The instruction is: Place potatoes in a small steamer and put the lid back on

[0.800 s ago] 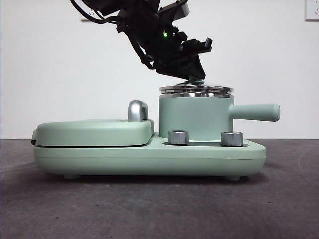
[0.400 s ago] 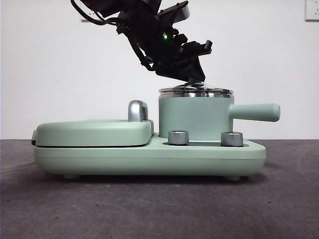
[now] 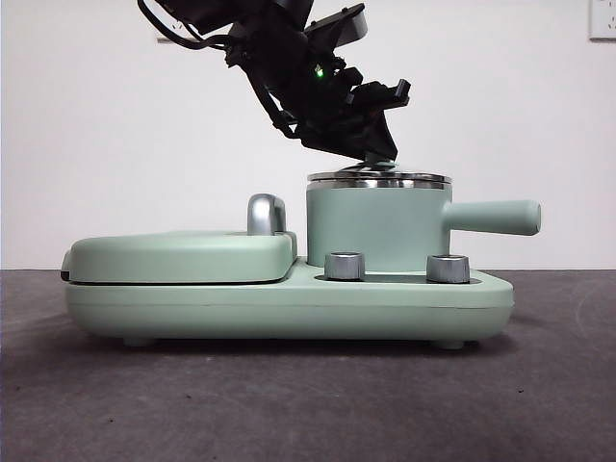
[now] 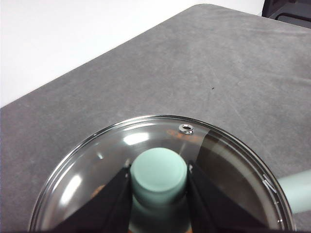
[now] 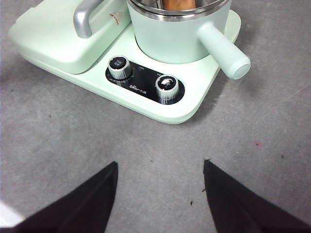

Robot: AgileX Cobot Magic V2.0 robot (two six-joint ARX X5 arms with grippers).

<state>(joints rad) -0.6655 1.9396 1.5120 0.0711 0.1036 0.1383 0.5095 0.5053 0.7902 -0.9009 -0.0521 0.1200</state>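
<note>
Flat griddle cover (image 3: 183,255), mint green, with chrome handle (image 3: 267,214): lies closed on the left half of the cooker base (image 3: 289,308). The right wrist view alone shows a small red mark on it beside the handle.

Small steamer (image 3: 375,226): stands on the right half of the base, straight side handle (image 3: 491,217) pointing right. Two steel dials (image 3: 346,266) sit on the base in front of it; the front view shows their black panel (image 5: 146,86) only as a thin dark strip.

Lid (image 3: 378,177): sits level on the steamer's steel rim. The left wrist view looks down through its glass and shows a small steam vent (image 4: 185,128) near the edge.

Potato (image 5: 178,4): inside the steamer, seen as an orange-brown patch in the right wrist view; hidden in the front view.

Left claw (image 4: 159,182): directly over the lid, jaws closed against both sides of the mint-green knob (image 4: 159,172).

Right claw (image 5: 160,187): jaws spread wide, holding nothing, above the grey surface (image 5: 146,145) in front of the cooker, outside the front view.
</note>
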